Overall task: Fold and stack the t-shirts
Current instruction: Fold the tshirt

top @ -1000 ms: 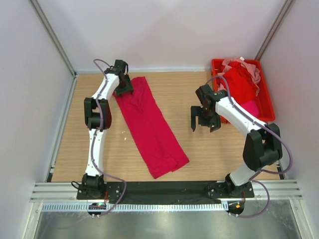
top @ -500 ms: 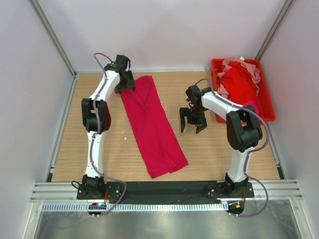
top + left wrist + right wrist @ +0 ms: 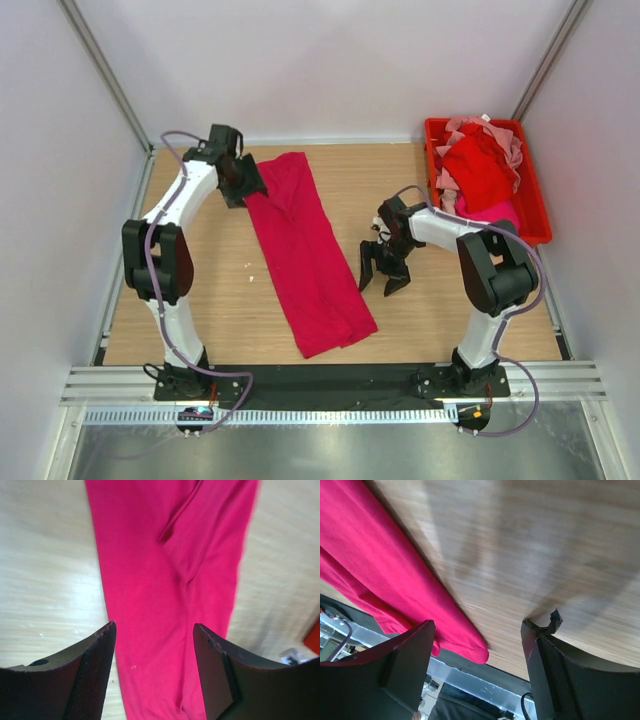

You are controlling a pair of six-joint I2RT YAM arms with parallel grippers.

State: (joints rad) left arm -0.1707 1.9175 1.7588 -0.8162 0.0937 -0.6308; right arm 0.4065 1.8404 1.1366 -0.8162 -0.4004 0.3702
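Nearest me, the crimson t-shirt lies on the table as a long narrow strip. Its long axis runs diagonally, from a near end towards the right up to a far end towards the left.

The right gripper hangs just to the right of the strip's near half, off the cloth. Its fingers are apart with nothing between them. Its wrist view gives me what the overhead does not: the strip's right edge and rounded near corner, with bare wood under the fingers.

Farther off, the left gripper sits over the strip's far end, at its left edge. Its fingers are spread too. From its wrist camera they frame the cloth's left edge and a crease running down the strip, but the tips are well above the fabric.

I judge the next fold to be end over end, so each arm already has its own end within reach.

At the far right, the red bin holds heaped red and pale pink shirts, not yet folded.
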